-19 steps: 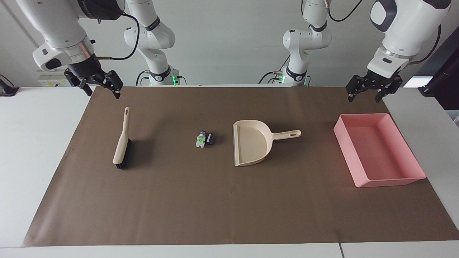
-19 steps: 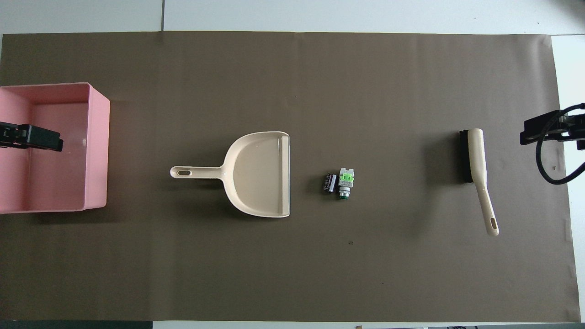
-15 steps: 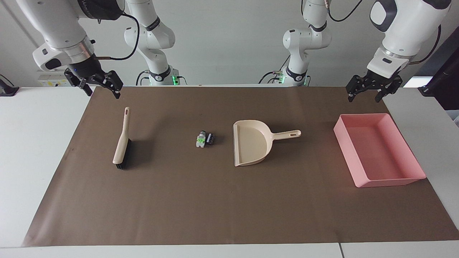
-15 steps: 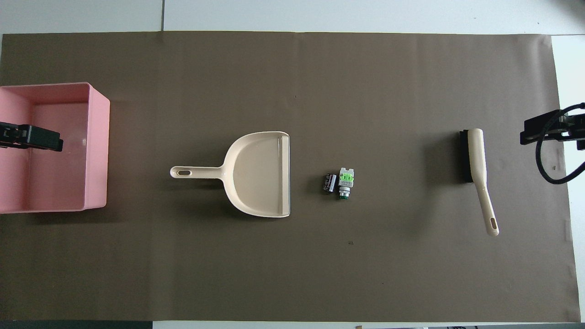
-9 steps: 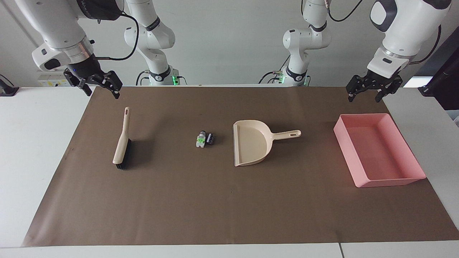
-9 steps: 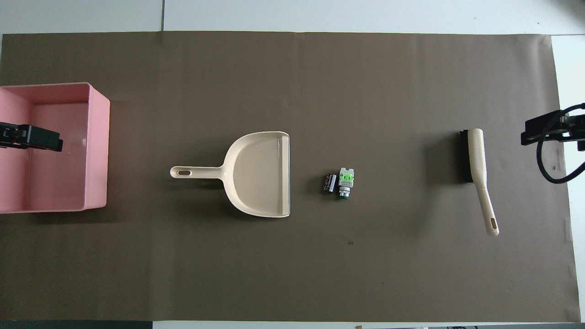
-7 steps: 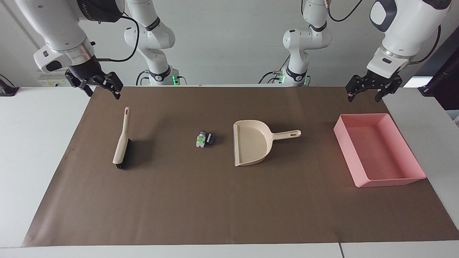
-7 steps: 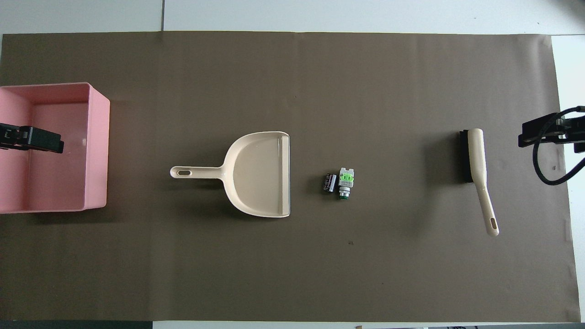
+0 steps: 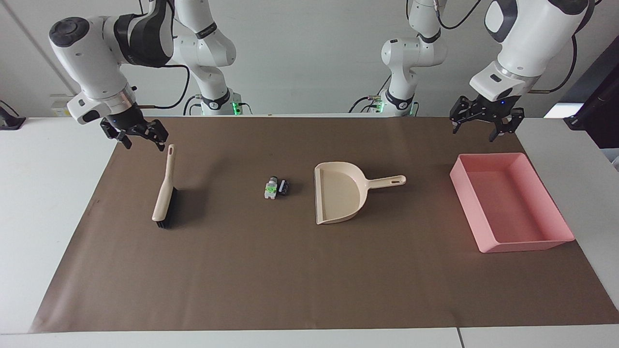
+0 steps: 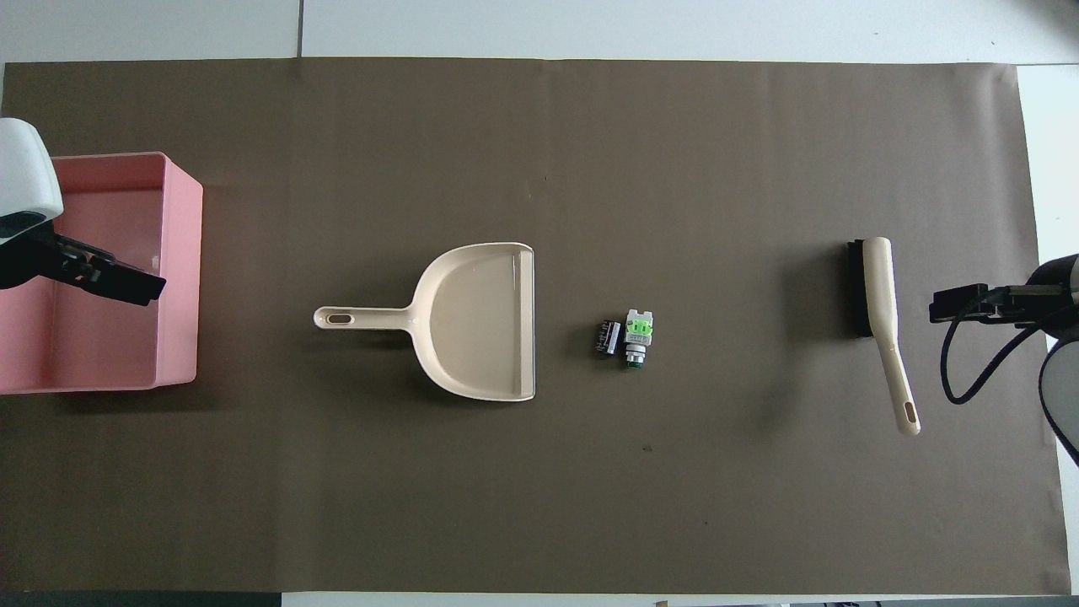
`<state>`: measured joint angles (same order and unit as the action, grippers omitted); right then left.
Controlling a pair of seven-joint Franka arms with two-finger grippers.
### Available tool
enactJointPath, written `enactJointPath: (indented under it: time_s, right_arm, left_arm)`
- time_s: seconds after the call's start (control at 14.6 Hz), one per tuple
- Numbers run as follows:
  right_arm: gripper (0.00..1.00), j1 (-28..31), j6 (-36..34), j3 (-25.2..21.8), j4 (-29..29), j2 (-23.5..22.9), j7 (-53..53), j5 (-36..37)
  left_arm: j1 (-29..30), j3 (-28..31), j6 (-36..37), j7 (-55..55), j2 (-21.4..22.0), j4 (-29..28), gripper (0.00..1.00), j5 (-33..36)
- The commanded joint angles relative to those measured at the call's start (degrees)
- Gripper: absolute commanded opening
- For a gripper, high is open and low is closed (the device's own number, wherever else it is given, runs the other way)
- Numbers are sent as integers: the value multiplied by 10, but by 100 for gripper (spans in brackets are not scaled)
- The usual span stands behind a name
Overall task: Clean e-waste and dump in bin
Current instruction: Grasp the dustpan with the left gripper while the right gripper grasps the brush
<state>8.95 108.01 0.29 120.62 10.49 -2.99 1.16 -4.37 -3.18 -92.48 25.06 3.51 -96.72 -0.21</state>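
The right gripper (image 9: 141,137), fingers spread and empty, hangs near the beige brush; it should settle squarely over the handle before closing. The left gripper (image 9: 480,124), fingers likewise released, hovers near the shallow pink plastic bin (image 9: 556,210). The tiny e-waste bits (image 9: 275,187) lie on the desk (image 9: 300,275) beside the beige dustpan's (image 9: 338,195) open mouth (nothing swept yet).

We log a plain brown mat (image 9: 309,270) | white table (image 9: 48,193) around its edges | pink bin (image 9: 551,205) | beige dustpan (image 9: 338,193) | beige brush (image 9: 164,188) with black bristles | e-waste (image 9: 275,187): one white bit marked green, one black bit | black grippers, right gripper (image 9: 140,139), left gripper (image 9: 481,126), on white arms.
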Motion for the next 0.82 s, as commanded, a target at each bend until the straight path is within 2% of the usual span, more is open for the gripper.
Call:
enactJointPath:
  time_s: [0.0,0.14,0.27,0.41,0.61,0.75]
  right_arm:
    - [100,24,65,4,75,6,-25,-12]
    - [100,25,118,4,117,0,-30,-12]
    - [100,26,142,4,139,-14,-31,-13]
    - [100,35,172,4,165,-15,-60,-20]
    - [100,42,193,5,179,-30,-69,-28]
    - [100,41,193,5,189,-31,-84,-31]
  left_arm:
    - [-28,5,-6,134,-1,-30,96,-8]
    - [-47,5,-8,216,-3,-48,95,-7]
    - [-74,5,-22,282,-18,-58,96,-4]
    - [-100,5,-51,293,-32,-79,95,5]
    - [-165,5,-145,283,-33,-157,95,89]
    - [-183,5,-170,270,-52,-172,95,90]
